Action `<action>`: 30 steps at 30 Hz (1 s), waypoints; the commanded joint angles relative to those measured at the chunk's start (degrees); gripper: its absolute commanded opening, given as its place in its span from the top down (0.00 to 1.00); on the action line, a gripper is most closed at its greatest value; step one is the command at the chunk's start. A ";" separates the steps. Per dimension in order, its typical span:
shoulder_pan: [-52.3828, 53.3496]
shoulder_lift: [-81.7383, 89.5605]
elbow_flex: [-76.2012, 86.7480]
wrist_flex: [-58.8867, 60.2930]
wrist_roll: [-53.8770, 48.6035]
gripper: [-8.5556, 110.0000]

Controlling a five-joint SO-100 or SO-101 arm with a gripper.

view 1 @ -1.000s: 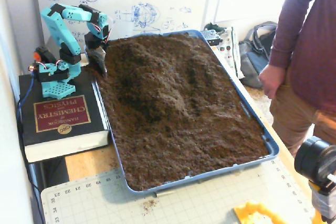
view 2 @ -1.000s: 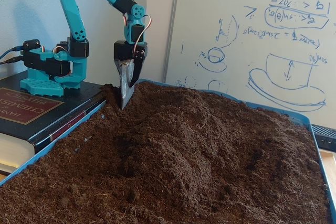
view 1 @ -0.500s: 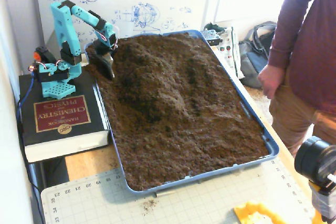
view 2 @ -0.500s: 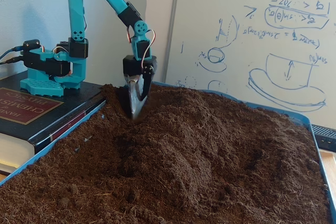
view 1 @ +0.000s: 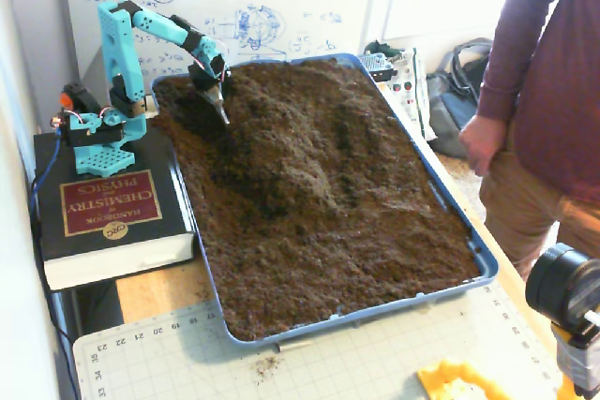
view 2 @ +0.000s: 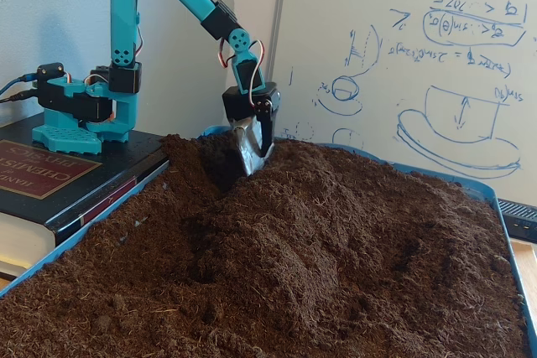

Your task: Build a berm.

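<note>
Since a second ago I've swung the gripper (view 2: 251, 161) away from the tray's (view 1: 450, 208) near-base edge and further in, toward the far corner by the whiteboard (view 2: 403, 64). Its scoop-like tip now touches the soil; whether the jaws stand apart or closed I cannot tell. The berm (view 1: 281, 152) runs as a hump from that corner toward the tray's middle. I judge the soil loose, light and crumbly: no gripping it, only pushing or scooping from the flanks upward.
</note>
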 commanded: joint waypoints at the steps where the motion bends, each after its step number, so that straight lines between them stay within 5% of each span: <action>1: 2.55 1.67 -6.15 -1.67 -0.18 0.93; 24: 4.57 34.10 0.26 -1.49 0.79 0.93; 30: 20.39 37.44 4.31 -2.64 -0.44 0.92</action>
